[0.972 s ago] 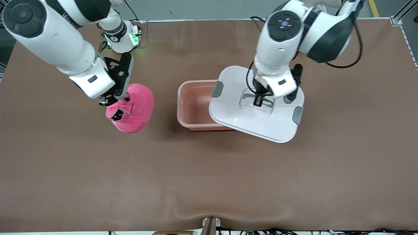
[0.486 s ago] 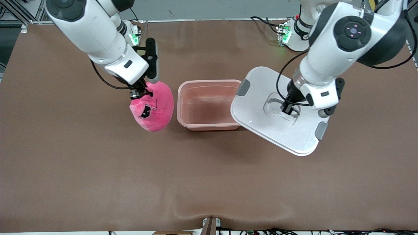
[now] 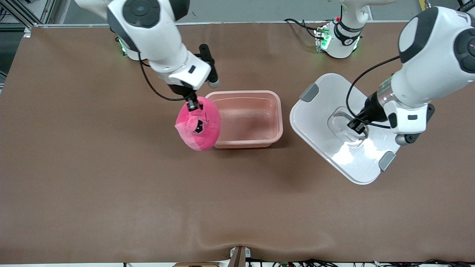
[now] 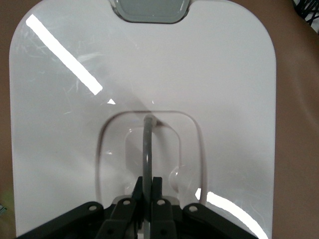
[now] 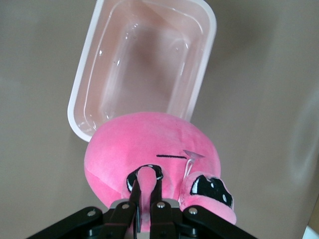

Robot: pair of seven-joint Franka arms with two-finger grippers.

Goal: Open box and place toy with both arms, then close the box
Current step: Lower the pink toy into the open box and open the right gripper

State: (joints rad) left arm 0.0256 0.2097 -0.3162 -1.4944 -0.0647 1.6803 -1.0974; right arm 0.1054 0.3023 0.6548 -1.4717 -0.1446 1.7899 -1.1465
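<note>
toy (image 3: 198, 126) now over box (image 3: 259, 139) rim | lid (image 3: 334, 148) carried farther aside

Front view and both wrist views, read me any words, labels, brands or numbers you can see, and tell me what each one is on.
No readable text in any view.
lid, held by the left gripper: blank.
toy, held by the right gripper: only printed black face marks.
tub: unmarked.
</note>
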